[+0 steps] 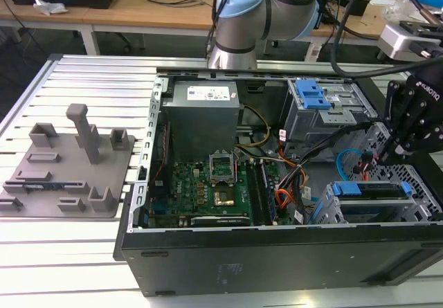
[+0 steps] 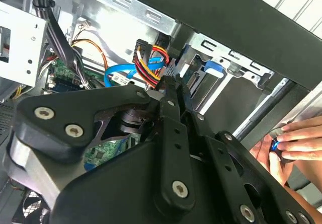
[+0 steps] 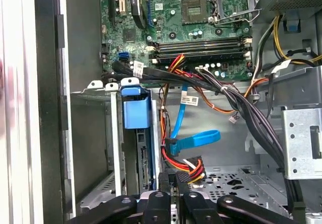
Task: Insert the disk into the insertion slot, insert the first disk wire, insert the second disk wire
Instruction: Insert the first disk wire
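Observation:
The disk (image 1: 377,192), in its blue carrier (image 3: 136,110), sits inside the insertion slot (image 1: 331,212), a grey perforated cage at the exterior view's lower right of the open case. My gripper (image 3: 173,177) hangs just beside the cage, behind the disk's rear edge. Its fingers (image 2: 172,90) stand close together, pinched on the black plug of a red, yellow and black disk wire (image 3: 182,161). A blue disk wire (image 3: 196,140) loops loose right next to it, its plug hanging free.
A larger grey bay with a blue latch (image 1: 311,95) stands behind the cage. The motherboard (image 1: 208,183), black cable bundles (image 3: 236,103) and the case wall (image 3: 48,108) crowd the space. A person's hands hold a small object beyond the case's outer edge. A grey fixture (image 1: 66,159) lies outside.

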Available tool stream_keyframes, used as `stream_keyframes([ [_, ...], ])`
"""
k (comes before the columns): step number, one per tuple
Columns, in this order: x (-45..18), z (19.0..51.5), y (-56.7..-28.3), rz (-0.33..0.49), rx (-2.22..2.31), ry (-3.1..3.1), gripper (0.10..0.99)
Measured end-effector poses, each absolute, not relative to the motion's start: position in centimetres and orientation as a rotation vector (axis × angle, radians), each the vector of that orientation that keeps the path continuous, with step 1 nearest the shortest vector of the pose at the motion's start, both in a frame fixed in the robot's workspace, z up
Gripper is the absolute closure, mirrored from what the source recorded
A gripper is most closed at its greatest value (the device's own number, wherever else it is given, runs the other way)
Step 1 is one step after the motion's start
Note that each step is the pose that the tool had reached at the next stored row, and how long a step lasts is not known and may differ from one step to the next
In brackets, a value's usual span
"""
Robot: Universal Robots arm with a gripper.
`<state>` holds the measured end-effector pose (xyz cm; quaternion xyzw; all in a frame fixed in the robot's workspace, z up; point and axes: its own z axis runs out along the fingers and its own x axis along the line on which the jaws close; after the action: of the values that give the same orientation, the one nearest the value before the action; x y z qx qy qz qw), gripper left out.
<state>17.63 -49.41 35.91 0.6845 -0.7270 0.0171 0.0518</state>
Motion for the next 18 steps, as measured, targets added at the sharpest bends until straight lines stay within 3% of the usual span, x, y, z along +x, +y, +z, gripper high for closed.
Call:
stream_keyframes([
  [18, 17.4, 35.9, -51.1, 0.025, 2.098, -2.22, 0.922],
])
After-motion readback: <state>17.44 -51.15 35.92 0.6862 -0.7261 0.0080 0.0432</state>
